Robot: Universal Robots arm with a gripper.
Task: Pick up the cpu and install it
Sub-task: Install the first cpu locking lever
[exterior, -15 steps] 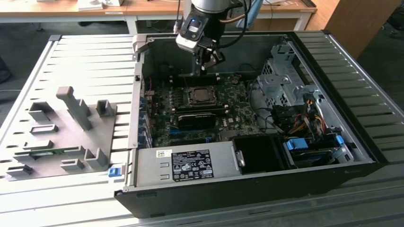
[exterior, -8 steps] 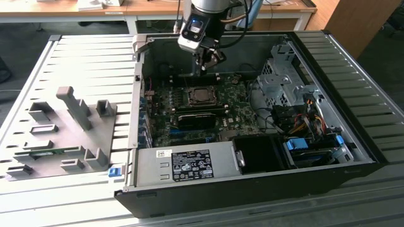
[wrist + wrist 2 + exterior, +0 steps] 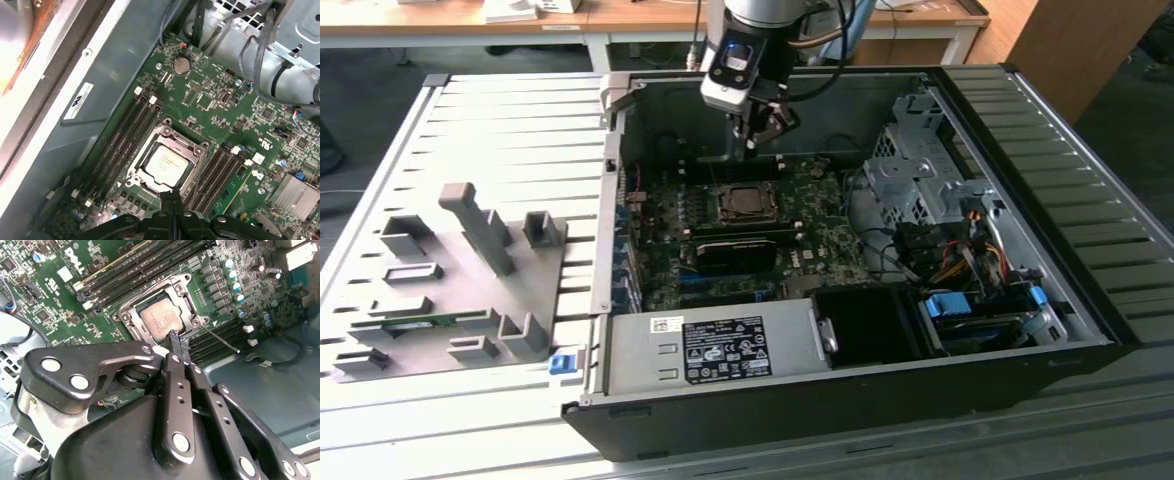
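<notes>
Exterior view, left to right: grey fixture tray [image 3: 447,290], then open computer case [image 3: 854,250] with the gripper [image 3: 767,125] above the socket [image 3: 747,203]. The second wrist view shows its fingers [image 3: 176,347] pressed together, empty. The cpu [image 3: 166,164] sits in the socket: light, rigid, fragile, best gripped by its edges.

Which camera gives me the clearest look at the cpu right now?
The first wrist view: the cpu lies in its socket, almost fully visible, the gripper just at its edge. The second wrist view has its near corner behind the fingers. The exterior view shows it small, below the gripper.
</notes>
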